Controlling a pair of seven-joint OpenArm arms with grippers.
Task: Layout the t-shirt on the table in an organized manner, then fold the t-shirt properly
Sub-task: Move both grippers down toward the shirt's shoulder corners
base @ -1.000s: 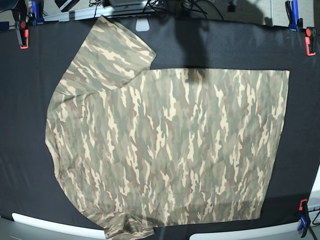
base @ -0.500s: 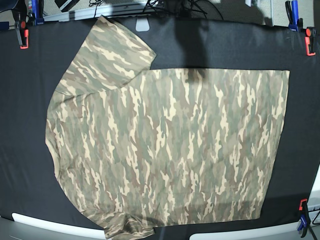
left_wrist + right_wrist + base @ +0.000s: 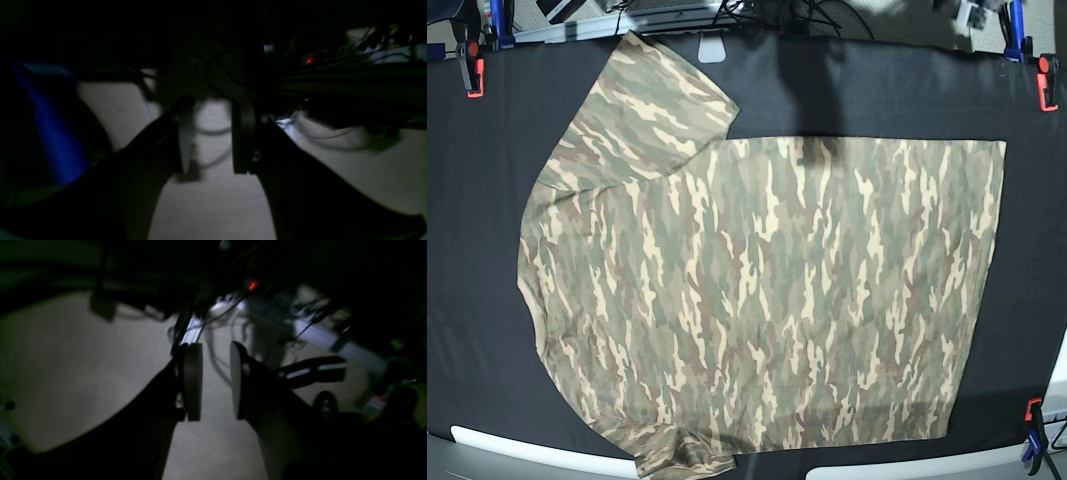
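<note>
- The t-shirt [image 3: 757, 300] lies spread flat across the middle of the worktop [image 3: 487, 300], neck end toward the left of the base view and straight hem toward the right.
- One sleeve [image 3: 652, 105] is laid out flat above the shirt's body. The other sleeve [image 3: 682, 455], at the shirt's lower edge, looks bunched and partly hidden at the frame's bottom.
- My judgement: the laying-out is largely done apart from that lower sleeve. No fold shows, so the whole folding part is left.
- Neither arm appears above the shirt in the base view.
- The left end effector [image 3: 213, 133] is away from the shirt, over pale floor and cables, with a clear gap between its pads and nothing held.
- The right end effector [image 3: 215, 380] is likewise away from the shirt, released and empty, with light floor visible between its pads.
- The clamps [image 3: 472, 70] sit at the worktop's edges, well apart from the shirt.
- Against the earlier base views, the shirt lies just the same, with no shift in outline or sleeves. Only the clutter beyond the worktop's far edge, above the shirt, differs slightly.
</note>
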